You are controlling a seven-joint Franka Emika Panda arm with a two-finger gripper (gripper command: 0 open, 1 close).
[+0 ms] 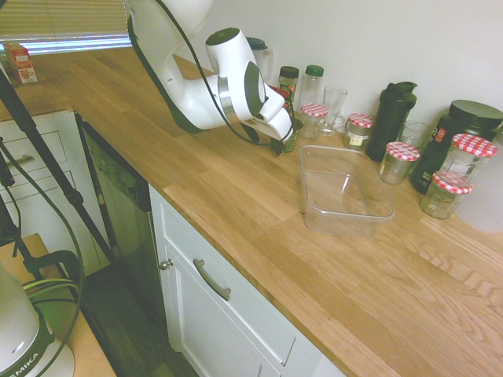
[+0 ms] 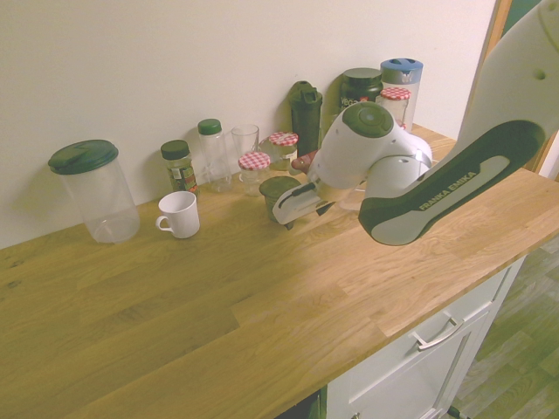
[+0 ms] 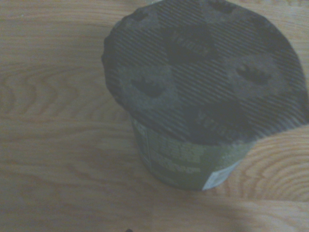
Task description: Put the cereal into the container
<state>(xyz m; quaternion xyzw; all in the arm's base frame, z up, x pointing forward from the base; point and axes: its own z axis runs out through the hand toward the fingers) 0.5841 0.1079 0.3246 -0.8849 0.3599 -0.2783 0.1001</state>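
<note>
The cereal [image 3: 203, 96] is a squat tub with a dark ribbed lid and a greenish label, and it fills the wrist view from close by. It stands on the wooden counter [image 2: 218, 297] just behind my gripper [image 2: 286, 216], where its dark lid [image 2: 279, 186] shows. My gripper [image 1: 280, 144] is low over the counter, open, right in front of the cereal [image 1: 292, 142] with nothing held. The container [image 1: 346, 221], a clear low rectangular tub, lies empty on the counter close beside the gripper, away from the wall.
Along the wall stand several jars with checkered lids [image 1: 403, 159], two green-capped bottles [image 1: 313, 82], a drinking glass [image 1: 333, 106] and a black shaker [image 1: 393, 118]. A white mug [image 2: 179, 214] and a big clear canister [image 2: 94, 192] stand on the other side.
</note>
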